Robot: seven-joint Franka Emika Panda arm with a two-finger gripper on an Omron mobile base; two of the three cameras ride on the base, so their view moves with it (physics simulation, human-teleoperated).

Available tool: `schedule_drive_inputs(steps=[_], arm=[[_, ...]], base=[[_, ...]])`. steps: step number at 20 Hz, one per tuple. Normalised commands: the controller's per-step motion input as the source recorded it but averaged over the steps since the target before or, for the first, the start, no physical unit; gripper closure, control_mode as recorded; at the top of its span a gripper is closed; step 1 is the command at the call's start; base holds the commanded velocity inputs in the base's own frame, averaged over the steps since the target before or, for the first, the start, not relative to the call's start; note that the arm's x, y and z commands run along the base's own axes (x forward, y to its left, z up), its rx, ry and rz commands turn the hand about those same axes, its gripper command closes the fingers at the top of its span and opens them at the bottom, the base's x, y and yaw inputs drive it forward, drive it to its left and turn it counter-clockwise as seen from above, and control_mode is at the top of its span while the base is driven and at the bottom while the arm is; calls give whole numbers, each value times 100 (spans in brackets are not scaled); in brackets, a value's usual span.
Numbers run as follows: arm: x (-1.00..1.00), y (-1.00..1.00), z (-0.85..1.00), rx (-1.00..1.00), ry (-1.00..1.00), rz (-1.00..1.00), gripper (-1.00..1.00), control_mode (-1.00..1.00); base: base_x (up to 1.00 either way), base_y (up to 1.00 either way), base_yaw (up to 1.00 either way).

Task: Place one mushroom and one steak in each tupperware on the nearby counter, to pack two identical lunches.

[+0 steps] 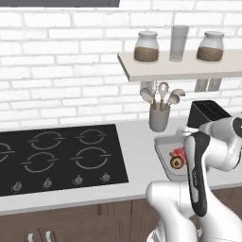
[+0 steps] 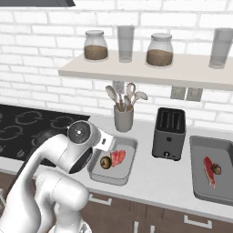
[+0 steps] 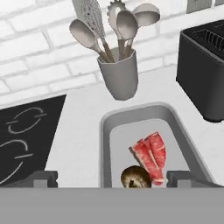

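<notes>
Both trays are seen loaded. The near tray (image 2: 129, 150) holds one steak (image 2: 118, 157) and one mushroom (image 2: 105, 162), lying side by side and touching or nearly so. The far tray (image 2: 198, 152), right of the toaster (image 2: 169, 133), holds a steak (image 2: 209, 170) and a mushroom (image 2: 216, 169) likewise. Packing is judged complete, or at its last release.

The gripper (image 3: 113, 178) is held above the near tray with jaws spread wide; nothing is seen between the fingertips (image 3: 43, 177). In the base views it is hidden behind the arm.

The next move is judged to call only for a straight lift clear of the tray rim, with the utensil pot (image 3: 119, 74) just behind left untouched.

Materials: trays are shallow, light grey, smooth, with raised rounded rims. Steaks are flat, red-pink, streaked white. Mushrooms are small, rounded, dark brown, paler at the stem end. The counter (image 1: 137, 142) is matte pale grey, with the cooktop (image 1: 56, 158) glossy black at left.
</notes>
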Motion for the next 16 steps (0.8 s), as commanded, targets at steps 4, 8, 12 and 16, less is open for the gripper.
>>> schedule_drive_inputs(steps=[4,8,12,16], arm=[[-43,49,29,-19,-38,0,-100,-100],[-46,59,15,-20,-22,0,-100,-100],[-13,86,37,-27,-20,0,-100,-100],[-11,86,13,-31,-20,1,-100,-100]], base=[[0,0,0],[0,0,0],[0,0,0],[0,0,0]])
